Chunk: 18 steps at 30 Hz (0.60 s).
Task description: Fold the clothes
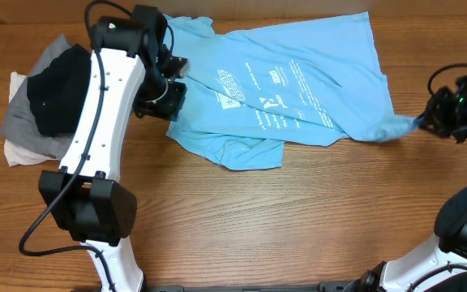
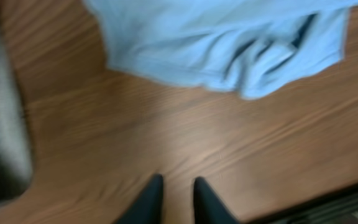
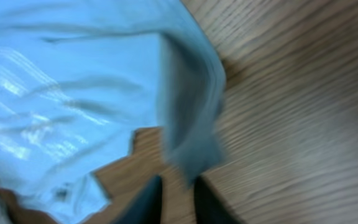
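While T-shirt (image 1: 298,81) lies long axis side-to-side (print up), left tool (image 2: 178,182) and right tool (image 3: 178,184) slightly parted, empty.

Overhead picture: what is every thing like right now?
blue T-shirt: unfolded, lying rumpled on the table.
pile of black, grey and white clothes: bunched in a heap.
left end effector: slightly open, empty, over bare wood.
right end effector: slightly open, shirt corner just ahead of its fingertips.

Bare table (image 1: 298,219) lies open on the near side of the blue T-shirt (image 1: 298,81). The left arm (image 1: 104,122) stands between it and the clothes pile (image 1: 47,105) at the left.
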Available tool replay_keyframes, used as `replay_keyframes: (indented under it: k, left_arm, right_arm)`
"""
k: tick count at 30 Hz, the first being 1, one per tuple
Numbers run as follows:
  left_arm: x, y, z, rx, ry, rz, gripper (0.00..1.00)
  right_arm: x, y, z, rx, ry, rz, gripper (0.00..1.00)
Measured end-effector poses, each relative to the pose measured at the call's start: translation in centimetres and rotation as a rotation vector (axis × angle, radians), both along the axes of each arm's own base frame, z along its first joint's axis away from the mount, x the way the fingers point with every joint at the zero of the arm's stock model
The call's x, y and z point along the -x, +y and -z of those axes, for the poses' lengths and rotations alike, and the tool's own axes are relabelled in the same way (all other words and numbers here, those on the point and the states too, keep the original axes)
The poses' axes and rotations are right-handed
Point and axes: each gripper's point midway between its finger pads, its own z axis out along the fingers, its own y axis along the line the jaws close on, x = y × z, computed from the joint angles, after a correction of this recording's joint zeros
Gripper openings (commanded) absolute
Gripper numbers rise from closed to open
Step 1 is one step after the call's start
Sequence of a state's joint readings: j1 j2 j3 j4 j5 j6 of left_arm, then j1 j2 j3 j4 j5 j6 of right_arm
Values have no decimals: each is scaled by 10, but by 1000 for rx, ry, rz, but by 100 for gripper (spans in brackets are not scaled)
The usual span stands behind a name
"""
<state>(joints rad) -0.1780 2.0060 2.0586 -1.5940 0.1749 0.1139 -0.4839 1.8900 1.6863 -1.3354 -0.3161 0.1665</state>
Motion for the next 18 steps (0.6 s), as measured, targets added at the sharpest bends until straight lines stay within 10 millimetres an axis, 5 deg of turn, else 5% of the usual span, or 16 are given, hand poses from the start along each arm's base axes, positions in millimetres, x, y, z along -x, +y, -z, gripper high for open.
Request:
replay_keyframes:
  k: [2,6,12,18]
  left_arm:
    - [-5,-15,4,50,-19,19,33]
    - [1,-57,17,104,-25,106,44]
    - [25,-120,70,111,-6,196,59]
    - [44,-122,128,61,49,59,72]
  right_arm:
    - [2,-4,9,9,5,3,59]
    - [2,-8,11,21,4,6,66]
    - [4,-8,11,15,15,18,70]
    - [6,-7,11,9,24,27,70]
